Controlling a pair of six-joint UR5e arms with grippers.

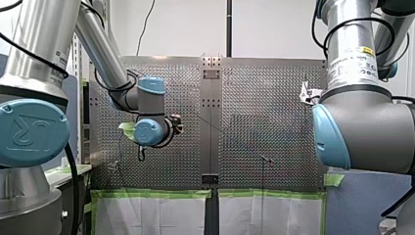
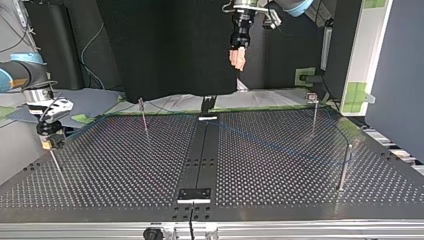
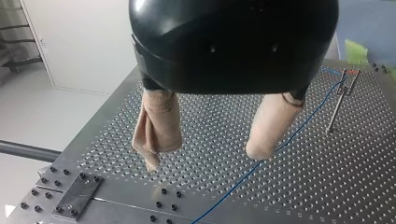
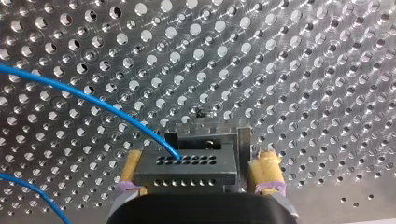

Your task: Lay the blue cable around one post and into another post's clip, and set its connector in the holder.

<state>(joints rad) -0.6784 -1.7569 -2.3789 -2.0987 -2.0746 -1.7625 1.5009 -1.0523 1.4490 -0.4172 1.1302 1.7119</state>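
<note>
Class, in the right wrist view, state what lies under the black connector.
Under the connector, a metal holder shows past its far edge, on the perforated table. The connector covers the rest of the holder, so whether it is seated there cannot be seen.

I can read only a UR logo on my left arm; the label on my right arm is too small.

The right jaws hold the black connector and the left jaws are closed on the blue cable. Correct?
No: the left wrist view shows the left jaws open and empty, with the blue cable on the table below them. The right jaws are open around the black connector.
</note>
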